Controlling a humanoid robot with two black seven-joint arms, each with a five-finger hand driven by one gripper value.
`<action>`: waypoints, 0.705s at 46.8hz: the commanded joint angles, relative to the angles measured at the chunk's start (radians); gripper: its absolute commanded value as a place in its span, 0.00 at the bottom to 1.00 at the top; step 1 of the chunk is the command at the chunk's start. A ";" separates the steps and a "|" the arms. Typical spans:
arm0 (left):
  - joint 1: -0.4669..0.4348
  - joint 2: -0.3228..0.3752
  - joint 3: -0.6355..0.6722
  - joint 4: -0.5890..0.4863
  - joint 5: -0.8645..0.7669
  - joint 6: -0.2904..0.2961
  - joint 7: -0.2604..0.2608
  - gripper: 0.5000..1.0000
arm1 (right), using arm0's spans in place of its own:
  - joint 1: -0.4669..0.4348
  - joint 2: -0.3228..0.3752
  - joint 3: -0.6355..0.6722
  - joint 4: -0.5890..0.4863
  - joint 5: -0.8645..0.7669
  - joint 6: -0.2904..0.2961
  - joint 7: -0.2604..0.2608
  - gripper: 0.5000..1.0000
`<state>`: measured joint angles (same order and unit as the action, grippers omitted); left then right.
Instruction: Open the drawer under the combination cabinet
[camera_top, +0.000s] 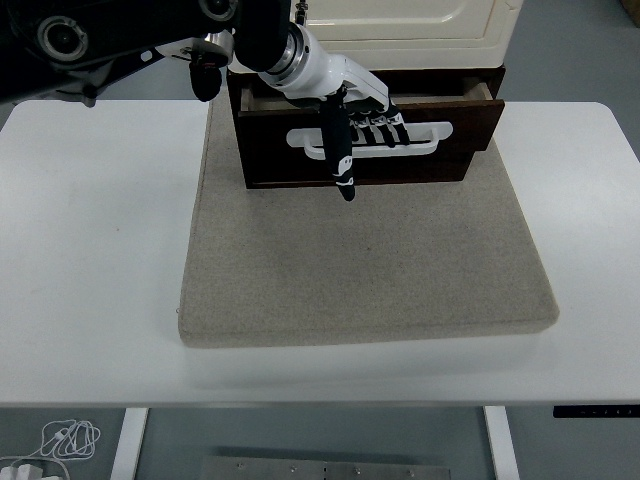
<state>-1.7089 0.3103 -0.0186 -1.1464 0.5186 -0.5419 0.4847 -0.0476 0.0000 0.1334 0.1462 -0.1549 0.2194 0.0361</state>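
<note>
Brown drawer (400, 160) ajar | left hand (362, 112) hooks handle (425, 138)

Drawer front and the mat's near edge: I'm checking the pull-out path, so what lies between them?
Only bare mat lies before the drawer in the head view; the left hand grips its handle.

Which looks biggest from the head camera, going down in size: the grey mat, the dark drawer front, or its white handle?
1. Grey mat
2. Dark drawer front
3. White handle, gripped by the left hand
</note>
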 joint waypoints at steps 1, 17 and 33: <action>0.000 0.000 0.000 -0.003 0.000 -0.003 0.000 1.00 | 0.000 0.000 0.000 0.000 0.000 0.000 -0.001 0.85; 0.000 0.000 -0.001 -0.003 -0.006 -0.029 0.000 1.00 | 0.000 0.000 0.000 0.000 0.000 0.000 0.001 0.85; 0.000 0.001 -0.023 -0.003 -0.009 -0.055 0.000 1.00 | 0.000 0.000 0.000 0.000 0.000 0.000 0.001 0.85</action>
<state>-1.7098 0.3115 -0.0393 -1.1497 0.5084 -0.5938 0.4848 -0.0475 0.0000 0.1334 0.1463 -0.1549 0.2193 0.0359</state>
